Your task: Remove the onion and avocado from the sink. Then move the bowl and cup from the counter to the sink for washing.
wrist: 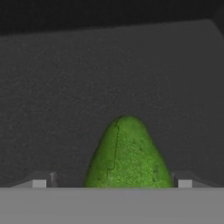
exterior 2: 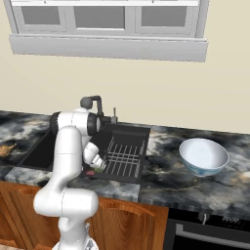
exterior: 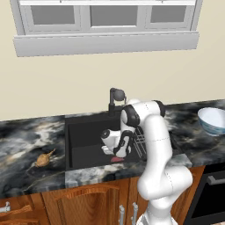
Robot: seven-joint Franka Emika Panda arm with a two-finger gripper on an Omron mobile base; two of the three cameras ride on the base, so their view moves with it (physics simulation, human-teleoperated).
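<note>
Avocado sits directly ahead of our gripper, between the two fully spread fingertips, which hold nothing. We judge the step in hand to be the grasp on this fruit down in the sink. To do it well, we would ease lower until the pads flank the widest part, keep the fruit centred, then close gently, since a rounded, tapered body may squirt forward out of a high pinch. Its skin is bright speckled green with a faint seam, narrowing away from us, resting on the dark basin floor. Farther out, the onion lies on the counter well to the gripper's left; the bowl stands well to its right.
</note>
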